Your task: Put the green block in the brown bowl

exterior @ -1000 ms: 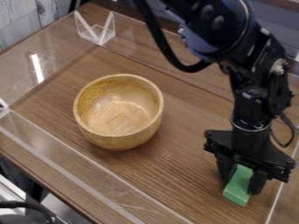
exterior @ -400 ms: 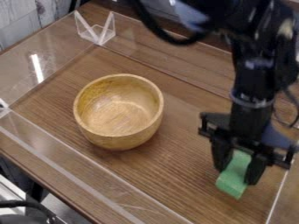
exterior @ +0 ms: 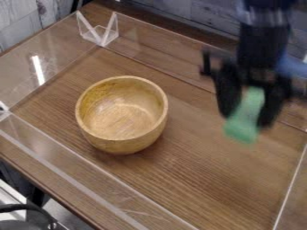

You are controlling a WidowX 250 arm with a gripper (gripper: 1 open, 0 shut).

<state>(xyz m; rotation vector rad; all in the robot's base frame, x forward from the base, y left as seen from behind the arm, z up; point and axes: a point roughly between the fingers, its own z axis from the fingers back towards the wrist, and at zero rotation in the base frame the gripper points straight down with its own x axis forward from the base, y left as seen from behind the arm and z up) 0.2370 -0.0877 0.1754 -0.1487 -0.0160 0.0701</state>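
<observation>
The green block (exterior: 249, 118) hangs in the air well above the table, blurred by motion, with my gripper (exterior: 249, 101) shut on its upper part. My gripper points straight down and its dark fingers (exterior: 225, 92) stand on either side of the block. The brown bowl (exterior: 121, 112) is a round, thick-walled wooden bowl on the table to the left of the gripper and lower in the picture. Its inside holds nothing. Block and bowl are apart.
The wooden table (exterior: 192, 180) is ringed by low clear plastic walls (exterior: 48, 49). A small clear angled stand (exterior: 99, 28) sits at the back left corner. My dark arm (exterior: 270, 27) rises out of the top right of the picture.
My gripper has lifted the green block off the table at the front right and carried it straight up. The bowl has not moved.
</observation>
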